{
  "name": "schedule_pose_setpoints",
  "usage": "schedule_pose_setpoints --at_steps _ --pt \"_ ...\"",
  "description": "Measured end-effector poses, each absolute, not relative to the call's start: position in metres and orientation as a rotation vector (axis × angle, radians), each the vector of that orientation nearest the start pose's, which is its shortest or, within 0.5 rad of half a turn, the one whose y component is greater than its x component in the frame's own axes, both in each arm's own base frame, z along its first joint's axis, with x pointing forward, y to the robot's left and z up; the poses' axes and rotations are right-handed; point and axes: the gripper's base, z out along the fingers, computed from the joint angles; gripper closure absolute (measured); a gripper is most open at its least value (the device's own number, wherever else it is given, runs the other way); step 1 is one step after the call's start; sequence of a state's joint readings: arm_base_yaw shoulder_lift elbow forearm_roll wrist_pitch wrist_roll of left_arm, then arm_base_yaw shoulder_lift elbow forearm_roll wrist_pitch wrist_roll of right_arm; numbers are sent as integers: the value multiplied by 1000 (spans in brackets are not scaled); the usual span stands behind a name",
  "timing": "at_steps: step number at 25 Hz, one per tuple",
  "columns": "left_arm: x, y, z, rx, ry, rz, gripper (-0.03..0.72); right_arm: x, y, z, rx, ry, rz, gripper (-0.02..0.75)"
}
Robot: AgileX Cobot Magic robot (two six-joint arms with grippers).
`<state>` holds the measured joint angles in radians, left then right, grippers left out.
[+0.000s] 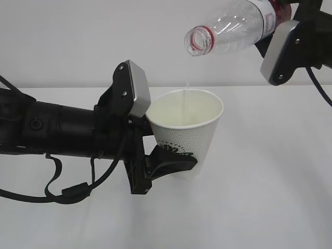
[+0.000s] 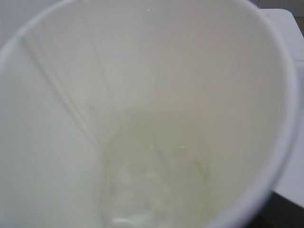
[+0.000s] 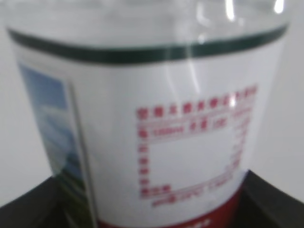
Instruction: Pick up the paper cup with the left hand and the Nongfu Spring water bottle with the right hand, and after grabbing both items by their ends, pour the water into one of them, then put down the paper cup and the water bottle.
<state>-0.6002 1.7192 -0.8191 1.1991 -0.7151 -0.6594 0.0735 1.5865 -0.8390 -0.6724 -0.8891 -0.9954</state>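
The white paper cup (image 1: 189,129) is held just above the table, tilted slightly, with my left gripper (image 1: 180,158) gripping its lower wall. One black finger (image 1: 174,163) wraps the near side and the other is hidden behind the cup. The Nongfu Spring water bottle (image 1: 233,28) hangs tipped above it, its open red-ringed mouth over the rim. A thin stream of water (image 1: 184,96) falls into the cup. In the left wrist view, a pale pool of water (image 2: 156,190) lies at the cup's bottom. My right gripper (image 1: 284,11) grips the labelled lower part of the bottle (image 3: 156,142); dark fingers (image 3: 270,197) flank it.
The white table (image 1: 259,197) spreads under both arms, with a plain white wall behind. A loose black cable (image 1: 62,194) loops beneath the left arm. Another cable (image 1: 319,88) hangs from the right arm at the far right.
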Motion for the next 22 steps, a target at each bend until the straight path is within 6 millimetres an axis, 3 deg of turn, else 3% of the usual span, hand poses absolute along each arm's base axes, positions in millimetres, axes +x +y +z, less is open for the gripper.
schedule_pose_setpoints --at_steps 22 --pt "242 -233 195 1346 1549 -782 199 330 68 277 -1319 763 -751 216"
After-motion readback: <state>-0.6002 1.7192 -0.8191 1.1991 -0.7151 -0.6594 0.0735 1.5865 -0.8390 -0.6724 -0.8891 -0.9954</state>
